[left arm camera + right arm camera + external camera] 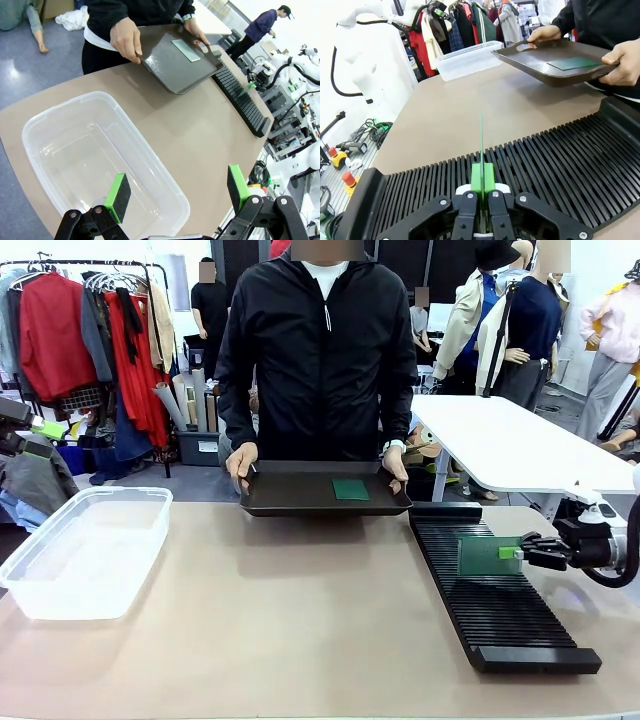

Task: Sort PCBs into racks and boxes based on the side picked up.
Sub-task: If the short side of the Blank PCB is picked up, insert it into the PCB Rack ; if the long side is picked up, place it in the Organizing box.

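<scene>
1 PCB point(487, 556) is gripped upright, edge-on, by the closed right hand point(513, 552) just over the rack point(510, 625), seemingly to be slotted in, while the left hand point(177, 192) is poised wide open and empty above the box point(60, 108) and a 2nd PCB point(350, 489) is offered on a tray point(290, 495).

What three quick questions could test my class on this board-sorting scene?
1. True or false: the right claw is shut on a PCB held upright at the rack.
2. What lies on the tray that the person holds?
3. The clear tub contains: A) two boards B) nothing visible C) a tray.
Key: 1 true; 2 a second PCB; 3 B.
</scene>
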Controlling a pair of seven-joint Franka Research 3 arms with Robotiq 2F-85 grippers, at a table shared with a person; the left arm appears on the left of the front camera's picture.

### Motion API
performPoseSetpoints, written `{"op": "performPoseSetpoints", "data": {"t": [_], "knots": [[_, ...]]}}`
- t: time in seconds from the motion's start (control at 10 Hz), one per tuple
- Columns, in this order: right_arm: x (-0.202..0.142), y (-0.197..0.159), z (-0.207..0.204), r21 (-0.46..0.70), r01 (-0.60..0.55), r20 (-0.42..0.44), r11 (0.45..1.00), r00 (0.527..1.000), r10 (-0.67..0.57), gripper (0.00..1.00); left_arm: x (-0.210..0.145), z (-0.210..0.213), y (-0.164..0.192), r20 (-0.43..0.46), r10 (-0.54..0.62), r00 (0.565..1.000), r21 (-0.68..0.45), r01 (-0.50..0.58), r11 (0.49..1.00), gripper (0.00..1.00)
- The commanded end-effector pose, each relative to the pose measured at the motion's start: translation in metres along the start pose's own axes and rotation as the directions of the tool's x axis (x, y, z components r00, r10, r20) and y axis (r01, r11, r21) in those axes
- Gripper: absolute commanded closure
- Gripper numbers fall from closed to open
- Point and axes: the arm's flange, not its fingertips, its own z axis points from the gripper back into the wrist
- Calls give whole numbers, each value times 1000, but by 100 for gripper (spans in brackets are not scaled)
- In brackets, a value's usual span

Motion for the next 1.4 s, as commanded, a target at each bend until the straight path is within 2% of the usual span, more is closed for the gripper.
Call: {"op": "performPoseSetpoints", "data": {"t": [0.0,0.8,1.3], "knots": [[-5,7,-2,-36,-57,25,998,998,58,100,0,0,0,-5,-4,1000,-1,4,1000,0],[-11,-17,-15,-78,-26,53,997,998,30,100,0,0,0,-5,-4,1000,-1,4,1000,0],[-21,-10,-16,-65,-22,11,998,1000,23,100,0,0,0,-5,-4,1000,-1,4,1000,0]]}}
